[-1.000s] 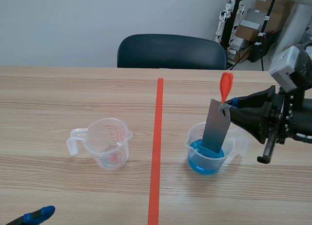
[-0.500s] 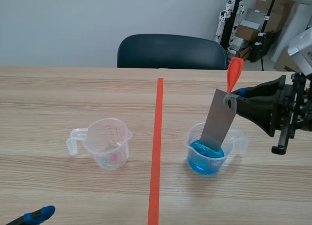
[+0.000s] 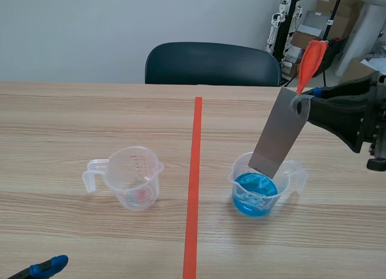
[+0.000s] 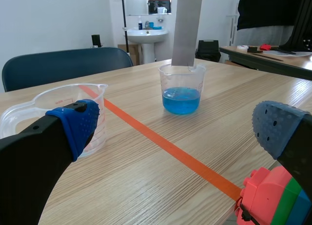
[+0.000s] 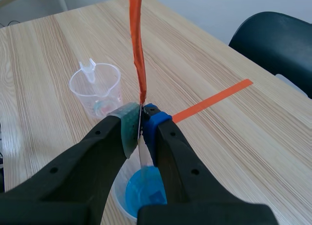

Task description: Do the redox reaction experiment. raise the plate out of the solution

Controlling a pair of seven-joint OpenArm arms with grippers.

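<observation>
Two clear measuring cups (image 3: 136, 177) (image 3: 256, 197), one grey plate (image 3: 280, 134), one chair (image 3: 211, 63)

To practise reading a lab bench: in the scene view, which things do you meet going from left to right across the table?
left gripper's blue pad → clear measuring cup → orange-red tape line → cup of blue solution → right gripper, holding the grey plate

Near left, the left gripper (image 3: 50, 266) is mostly cut off; the grey plate hides part of the beaker (image 5: 144, 188).
</observation>
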